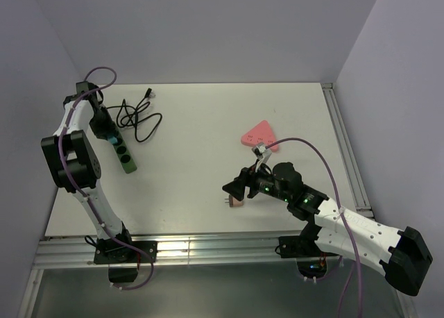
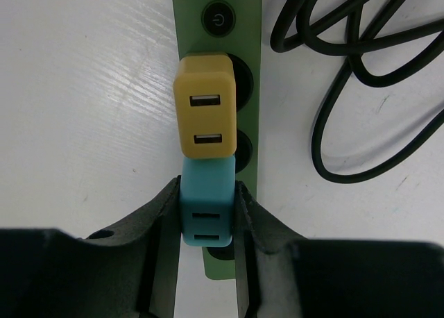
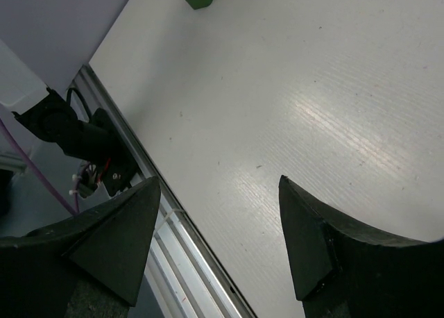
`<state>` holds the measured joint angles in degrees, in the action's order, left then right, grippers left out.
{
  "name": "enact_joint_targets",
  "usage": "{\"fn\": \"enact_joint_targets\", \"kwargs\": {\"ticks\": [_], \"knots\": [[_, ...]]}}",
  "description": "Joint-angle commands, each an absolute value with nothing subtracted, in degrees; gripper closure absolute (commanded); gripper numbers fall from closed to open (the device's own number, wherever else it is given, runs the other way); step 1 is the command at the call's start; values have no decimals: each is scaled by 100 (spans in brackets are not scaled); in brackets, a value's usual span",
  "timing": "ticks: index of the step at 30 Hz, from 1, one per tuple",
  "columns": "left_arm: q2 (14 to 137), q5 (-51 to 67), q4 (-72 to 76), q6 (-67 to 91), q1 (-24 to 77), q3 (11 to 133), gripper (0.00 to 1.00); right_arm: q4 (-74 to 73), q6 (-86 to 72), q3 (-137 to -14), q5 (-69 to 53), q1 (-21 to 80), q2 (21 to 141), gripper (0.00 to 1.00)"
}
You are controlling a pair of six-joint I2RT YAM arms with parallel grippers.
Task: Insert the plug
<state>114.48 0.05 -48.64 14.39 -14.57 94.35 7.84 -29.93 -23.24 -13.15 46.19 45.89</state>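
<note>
**Blue adapter gripped at the strip, pink plug loose on the table**

Your left gripper (image 2: 207, 224) is clamped on the blue USB adapter (image 2: 205, 186). The adapter stands on the green power strip (image 2: 187, 26) at the left of the top view, touching the yellow adapter (image 2: 205, 113) above it. This looks like the seating step, though you cannot tell if it is fully home. Your right gripper (image 3: 219, 181) hangs open and empty near the pink plug (image 1: 237, 202), low and centre. Next, press squarely into the socket without tilting against the yellow adapter.
</note>
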Motion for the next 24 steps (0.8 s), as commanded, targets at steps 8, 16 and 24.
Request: {"fn": "enact_joint_targets", "kwargs": {"ticks": [8,16,24], "knots": [[11979,-545,-4421,1521,-1398,8640,100,984,-2936,-2294,-1283,4553,4614,24],[12023,-449,-4351,1494,-1406,8657,100,1028,-2944,-2285,-1292,4544,4649,24],[11410,-150,-4368,1556,-1397,8631,100,1055,-2988,-2294,-1459,4447,4816,24]]}}
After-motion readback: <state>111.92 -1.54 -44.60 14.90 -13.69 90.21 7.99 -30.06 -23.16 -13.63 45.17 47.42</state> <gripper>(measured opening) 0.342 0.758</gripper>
